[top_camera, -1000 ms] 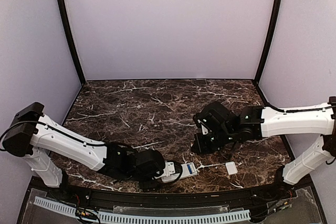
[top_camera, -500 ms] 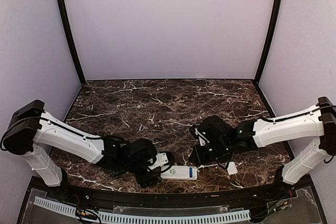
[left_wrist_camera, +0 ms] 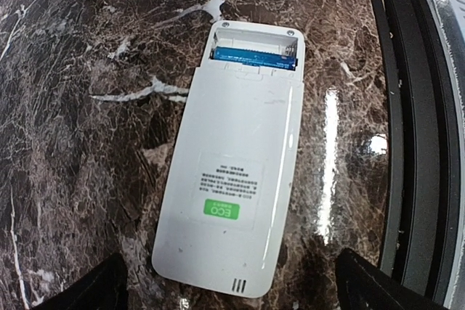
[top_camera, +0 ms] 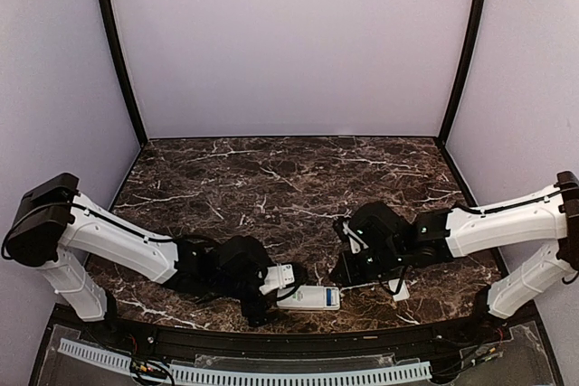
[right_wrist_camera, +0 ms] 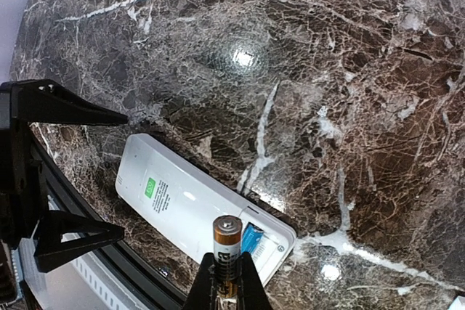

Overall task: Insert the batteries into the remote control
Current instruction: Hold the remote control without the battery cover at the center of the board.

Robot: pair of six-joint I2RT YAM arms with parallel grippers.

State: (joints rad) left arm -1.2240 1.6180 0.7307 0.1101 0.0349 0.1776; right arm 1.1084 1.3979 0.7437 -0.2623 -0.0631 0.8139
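The remote [left_wrist_camera: 232, 172] lies face down at six o'clock on the table [top_camera: 271, 178], unheld: the left gripper [left_wrist_camera: 236, 292] stands released astride its end. The right gripper [right_wrist_camera: 226, 281], clenched on a battery [right_wrist_camera: 227, 248], may shove the loose remote sideways when pressing in.

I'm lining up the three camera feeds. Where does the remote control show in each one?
Top external: the remote control lies flat, low in the picture, just right of centre.
Left wrist: the remote control fills the middle, back up, green label toward the bottom.
Right wrist: the remote control slants across the lower left.
Shared landmark: the blue battery at its open end.
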